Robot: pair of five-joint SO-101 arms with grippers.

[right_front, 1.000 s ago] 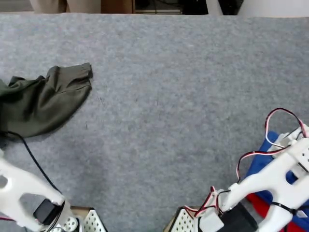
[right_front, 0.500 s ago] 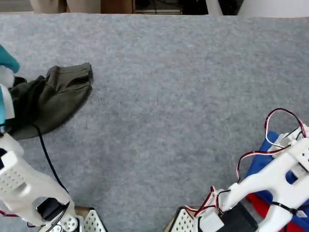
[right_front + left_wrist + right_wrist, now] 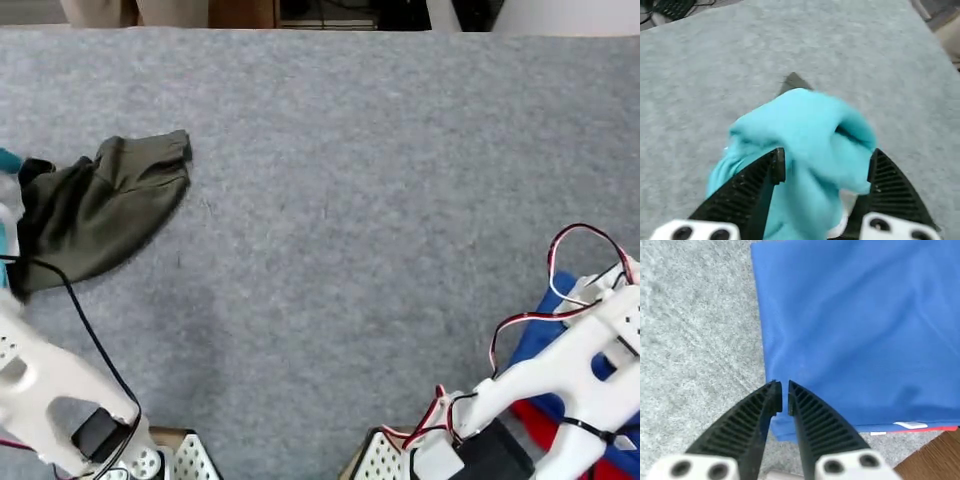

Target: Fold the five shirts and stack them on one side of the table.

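My left gripper [image 3: 824, 162] is open around a bunched turquoise shirt [image 3: 805, 135], which bulges out between its wide-set jaws above the grey table [image 3: 700, 65]. In the high view a bit of that turquoise shirt [image 3: 8, 160] shows at the far left edge, beside a crumpled olive shirt [image 3: 100, 210]. At the near right corner my right gripper [image 3: 782, 388] is shut and empty, hovering over the edge of a folded blue shirt [image 3: 855, 330]. That blue shirt [image 3: 540, 335] lies on a red one [image 3: 545, 425].
The grey felt table [image 3: 380, 180] stretches wide between the two arms. Both arm bases [image 3: 190, 458] stand at the near edge. A red wire loop [image 3: 575, 240] rises from the right arm. Wood [image 3: 935, 460] shows past the table's corner.
The left arm swung up with the turquoise shirt at the left edge, then drew back so little of it shows. The olive shirt's left end is now hidden. The right arm stayed still.
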